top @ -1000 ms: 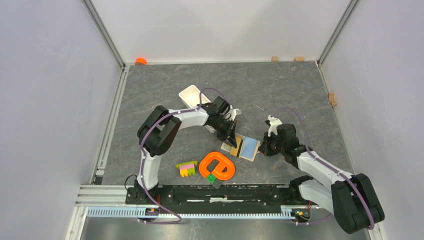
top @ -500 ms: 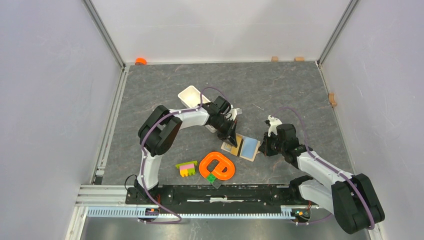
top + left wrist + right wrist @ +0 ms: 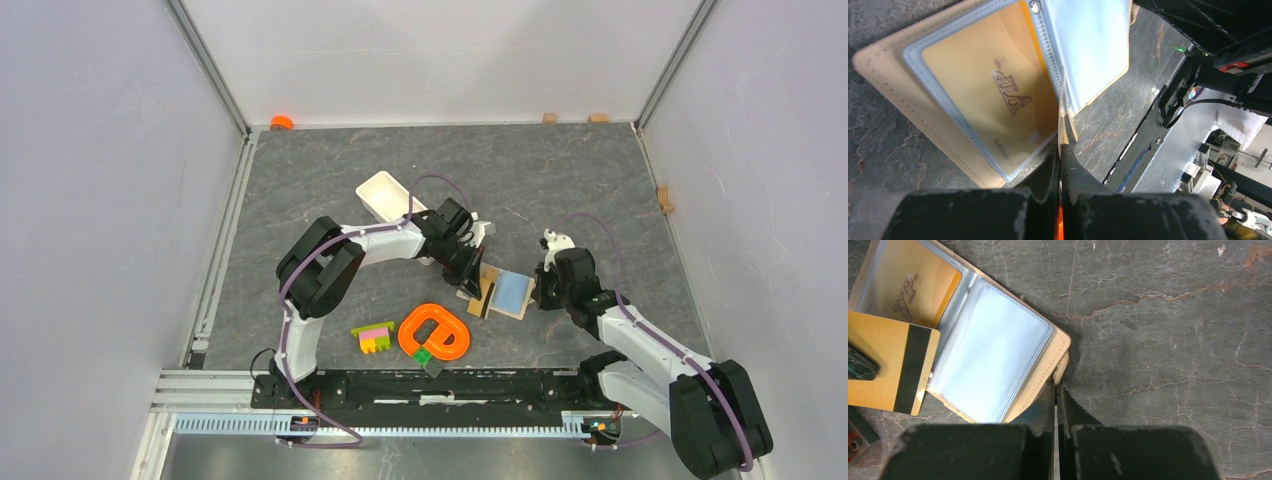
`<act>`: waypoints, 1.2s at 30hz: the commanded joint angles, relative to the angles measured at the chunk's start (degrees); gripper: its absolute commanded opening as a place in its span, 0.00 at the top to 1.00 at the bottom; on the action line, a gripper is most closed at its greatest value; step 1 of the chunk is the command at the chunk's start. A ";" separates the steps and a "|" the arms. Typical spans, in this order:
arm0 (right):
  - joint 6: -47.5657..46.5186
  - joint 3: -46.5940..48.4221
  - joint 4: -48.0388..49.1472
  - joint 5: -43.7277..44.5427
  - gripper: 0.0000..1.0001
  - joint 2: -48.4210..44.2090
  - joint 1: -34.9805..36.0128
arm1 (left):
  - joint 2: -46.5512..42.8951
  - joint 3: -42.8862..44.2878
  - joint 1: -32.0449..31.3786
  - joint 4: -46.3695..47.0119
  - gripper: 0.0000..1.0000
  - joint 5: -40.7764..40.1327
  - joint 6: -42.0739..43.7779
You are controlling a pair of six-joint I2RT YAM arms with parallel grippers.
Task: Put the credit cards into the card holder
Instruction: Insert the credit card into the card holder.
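Just off the centre of the worktop (image 3: 600, 190), a little toward 4 o'clock in my overhead view, the card holder (image 3: 512, 292) lies opened out with its clear sleeves facing up. At its 3 o'clock edge the right jaws are clenched. From the right wrist view they appear to pinch the clasp tab (image 3: 1061, 371), which would steady the holder. At its 9 o'clock side the left jaws grasp an orange-gold card (image 3: 893, 365) with a dark stripe. The card is tilted, and its free end overlaps a corner of the 9 o'clock page. That page already has a gold VIP card (image 3: 993, 100) inside its sleeve. The 3 o'clock sleeve (image 3: 993, 360) reads pale blue, and I cannot tell whether a light blue card sits in it or it is only plastic.

I judge I am mid-insertion: card in hand, holder steadied, slot not yet entered. The next move calls for lining the card's leading edge up with a sleeve mouth and flattening its angle so it slides under the plastic rather than over it. Then I push gently while the right arm resists. The white tray (image 3: 385, 192) at 11 o'clock, and the orange ring (image 3: 435, 333) and toy bricks (image 3: 373, 337) toward 7 o'clock, play no part.
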 commanded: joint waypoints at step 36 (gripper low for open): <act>-0.60 1.81 -0.37 -0.13 1.00 2.81 1.23 | 8.13 3.02 11.28 -3.75 0.98 -1.96 3.97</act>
